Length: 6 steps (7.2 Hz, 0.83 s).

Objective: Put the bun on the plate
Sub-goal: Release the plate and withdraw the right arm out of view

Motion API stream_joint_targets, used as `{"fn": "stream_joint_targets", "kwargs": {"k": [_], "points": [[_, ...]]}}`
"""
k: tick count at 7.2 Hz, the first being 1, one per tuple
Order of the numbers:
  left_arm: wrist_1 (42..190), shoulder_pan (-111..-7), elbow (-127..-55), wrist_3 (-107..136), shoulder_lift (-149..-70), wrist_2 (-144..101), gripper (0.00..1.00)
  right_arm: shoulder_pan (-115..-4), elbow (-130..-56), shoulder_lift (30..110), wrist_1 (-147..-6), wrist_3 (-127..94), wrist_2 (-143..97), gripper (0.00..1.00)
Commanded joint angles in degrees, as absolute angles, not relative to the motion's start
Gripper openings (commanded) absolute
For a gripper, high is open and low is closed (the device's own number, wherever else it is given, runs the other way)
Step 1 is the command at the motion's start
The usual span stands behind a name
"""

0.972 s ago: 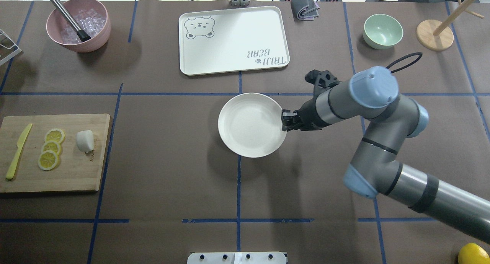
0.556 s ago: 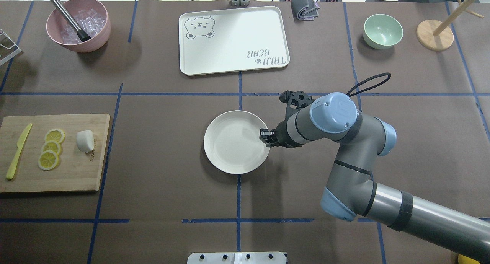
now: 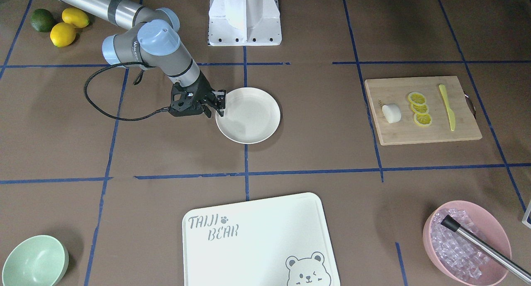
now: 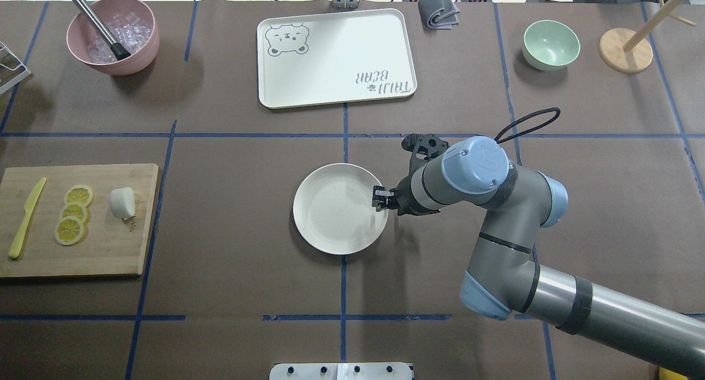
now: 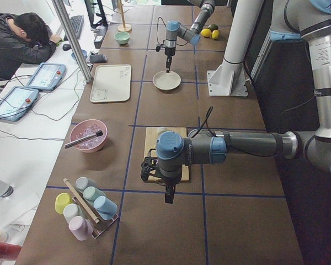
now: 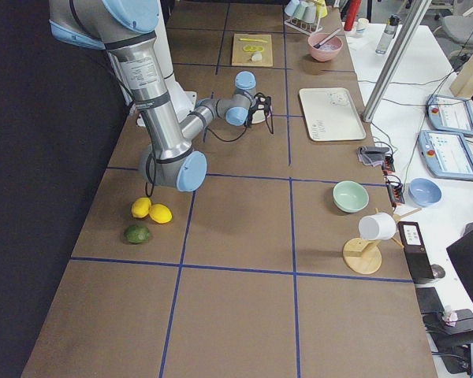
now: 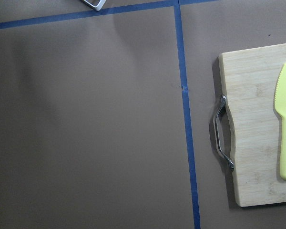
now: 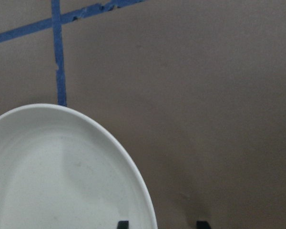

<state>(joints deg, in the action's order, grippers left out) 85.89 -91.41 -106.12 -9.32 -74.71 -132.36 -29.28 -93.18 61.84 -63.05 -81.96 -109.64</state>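
Right fingers point(image 8: 201, 224): spread apart; I am straddling the plate point(image 4: 325, 223) rim, mid-counter point(image 4: 220, 270).
Left fingers point(image 5: 169, 194): I cannot tell their state; hovering by the cutting board point(image 4: 99, 248).
Bun point(image 4: 121, 202): lying on that board.

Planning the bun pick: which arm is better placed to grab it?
Left. The left gripper hangs by the cutting board carrying the bun; its wrist camera shows the board's handle end. The right gripper straddles the plate rim at mid-table, far from the bun.
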Motion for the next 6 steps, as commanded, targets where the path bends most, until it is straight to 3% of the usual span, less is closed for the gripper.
{"fn": "stream_joint_targets", "kwargs": {"k": [1, 4, 6], "points": [[86.0, -91.4, -106.2, -9.3, -74.7, -132.3, 1.00, -35.1, -96.2, 62.5, -71.1, -80.8, -114.1, 1.00], [86.1, -91.0, -106.3, -9.3, -75.1, -132.2, 1.00, -48.2, -103.6, 67.4, -86.5, -59.0, -122.4, 1.00], [86.1, -91.0, -106.3, -8.8, -76.9, -132.2, 1.00, -55.5, -108.2, 75.9, -93.2, -38.0, -123.4, 1.00]]}}
